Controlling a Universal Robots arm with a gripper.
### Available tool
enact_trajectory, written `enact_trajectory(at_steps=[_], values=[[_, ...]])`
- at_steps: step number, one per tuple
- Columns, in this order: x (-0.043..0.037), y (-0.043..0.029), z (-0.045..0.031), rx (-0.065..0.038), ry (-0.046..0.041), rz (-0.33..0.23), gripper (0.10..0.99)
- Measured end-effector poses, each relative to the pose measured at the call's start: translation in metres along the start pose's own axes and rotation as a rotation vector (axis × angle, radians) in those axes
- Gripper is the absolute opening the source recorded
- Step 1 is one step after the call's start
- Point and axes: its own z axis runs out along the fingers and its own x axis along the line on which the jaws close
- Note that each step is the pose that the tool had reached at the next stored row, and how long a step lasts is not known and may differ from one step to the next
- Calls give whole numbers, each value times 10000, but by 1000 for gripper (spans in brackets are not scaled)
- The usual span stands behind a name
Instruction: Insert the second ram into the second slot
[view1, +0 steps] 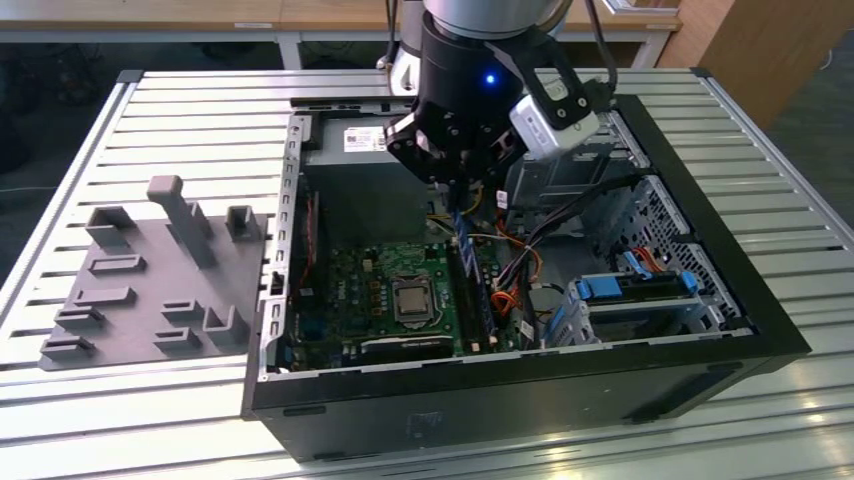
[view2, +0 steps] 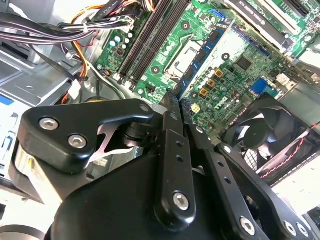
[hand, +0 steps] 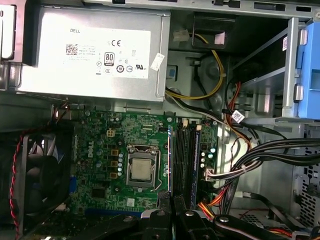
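Two fingers (view2: 173, 150) pinched shut on ram (view1: 461, 238), gripping upper edge so stick hangs on edge, long side running along slots (hand: 183, 160), likely so contact edge can drop straight in. Ram directly under fingers, blue strip projecting below them toward motherboard (view1: 380, 290). Lower edge looks above slots, not yet seated; exact gap unclear. Grip sits clear of cable bundle (hand: 260, 155) beside slots. Case (view1: 534, 372) lies on side on tabletop (view1: 174, 100), board facing up for access from above.

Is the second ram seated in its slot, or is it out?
Out: in the exterior view the end effector holds the second ram above the motherboard slots.
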Motion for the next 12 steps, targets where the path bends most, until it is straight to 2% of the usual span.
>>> enact_trajectory(at_steps=[12], values=[[0,0,41,0,16,39,137]])
